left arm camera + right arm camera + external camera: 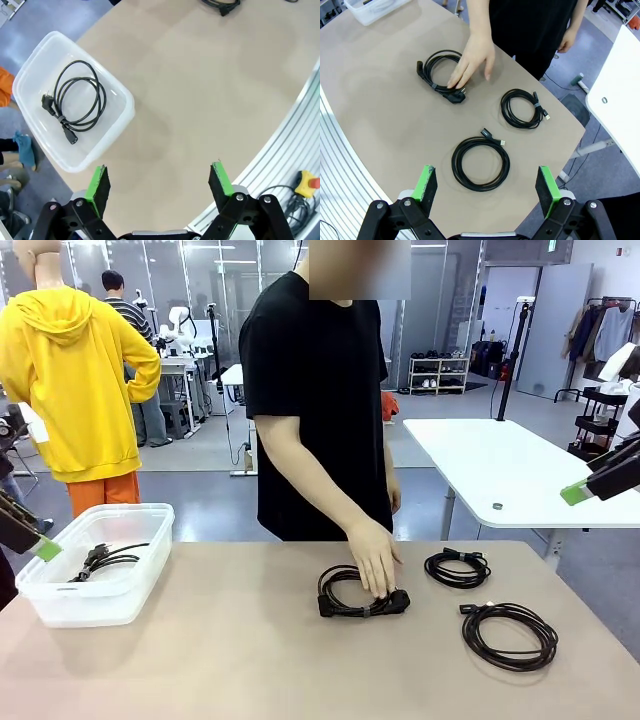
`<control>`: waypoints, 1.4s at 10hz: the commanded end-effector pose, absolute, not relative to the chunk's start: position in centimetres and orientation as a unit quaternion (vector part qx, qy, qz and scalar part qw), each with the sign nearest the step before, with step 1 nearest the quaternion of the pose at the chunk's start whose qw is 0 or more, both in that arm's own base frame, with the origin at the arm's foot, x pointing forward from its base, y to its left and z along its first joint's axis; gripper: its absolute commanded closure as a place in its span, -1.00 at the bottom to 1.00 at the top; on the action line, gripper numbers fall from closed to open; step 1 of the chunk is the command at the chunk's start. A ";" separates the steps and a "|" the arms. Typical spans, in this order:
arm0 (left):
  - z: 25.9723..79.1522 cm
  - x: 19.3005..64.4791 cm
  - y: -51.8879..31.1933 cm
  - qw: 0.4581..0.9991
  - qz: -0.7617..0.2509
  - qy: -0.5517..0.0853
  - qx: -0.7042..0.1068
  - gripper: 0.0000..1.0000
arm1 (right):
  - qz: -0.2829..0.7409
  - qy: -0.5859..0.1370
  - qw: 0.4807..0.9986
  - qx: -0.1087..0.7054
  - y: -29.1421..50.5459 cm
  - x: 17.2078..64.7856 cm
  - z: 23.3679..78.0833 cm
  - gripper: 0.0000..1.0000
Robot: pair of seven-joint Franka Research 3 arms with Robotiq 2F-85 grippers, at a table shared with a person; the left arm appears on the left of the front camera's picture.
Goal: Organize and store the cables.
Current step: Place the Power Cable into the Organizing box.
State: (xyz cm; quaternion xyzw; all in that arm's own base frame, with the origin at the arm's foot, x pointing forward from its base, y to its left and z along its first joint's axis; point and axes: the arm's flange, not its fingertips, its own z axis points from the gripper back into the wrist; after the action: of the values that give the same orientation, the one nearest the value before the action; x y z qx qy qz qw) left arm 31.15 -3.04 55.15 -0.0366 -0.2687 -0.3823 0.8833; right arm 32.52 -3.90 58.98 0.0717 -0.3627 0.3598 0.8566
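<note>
**Operator:** What's laid out for me?

**Spotter:** The tan bench [250,660] carries everything. At the left of the front view stands a clear plastic bin [100,605], and the stored cable [61,119] lies coiled flat on its floor. Three more coils lie on the bench, from the centre out to the right.

**Operator:** And my pincers?

**Spotter:** Both are released and hold nothing. Your left pincer [159,175] hangs over bare bench, with the bin at the upper left of its wrist view. Your right pincer [486,175] hangs above the large coil [456,165], low in the middle of its wrist view.

**Operator:** Which one is mine?

**Spotter:** The person's hand [375,558] rests on the thick coil [345,611] at the centre, so I'd leave that one. The small coil [536,106] lies apart, up and right of the large one, bound by a tie [538,111].

**Operator:** How will the large coil handle?

**Spotter:** Light and limp, I'd judge, with some spring in the loops. I can't make out a tie on it, so the turns may slip open when lifted. You'd do best to close across the whole bundle of strands at one side of the ring, not on the small plug end. It lies flat, so your fingertips must reach right down to the bench.
</note>
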 end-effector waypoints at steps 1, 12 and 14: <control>54.9 31.4 -3.2 0.888 -0.374 -0.265 -0.034 -1.00 | 0.363 -0.362 0.855 0.075 -3.9 32.6 58.9 -1.00; 54.9 31.4 -3.2 0.888 -0.374 -0.265 -0.034 -1.00 | 0.676 -0.198 0.708 -0.047 17.3 39.6 53.5 -1.00; 54.9 31.4 -3.2 0.888 -0.374 -0.265 -0.034 -1.00 | 0.710 -0.177 0.681 -0.028 19.7 40.3 49.4 -1.00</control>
State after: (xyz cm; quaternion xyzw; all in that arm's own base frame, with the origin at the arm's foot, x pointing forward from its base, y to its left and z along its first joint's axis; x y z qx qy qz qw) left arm 31.28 -3.05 54.94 -0.0387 -0.2659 -0.3794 0.8854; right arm 39.56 20.42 49.97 -0.0274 -0.1699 0.6958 0.6973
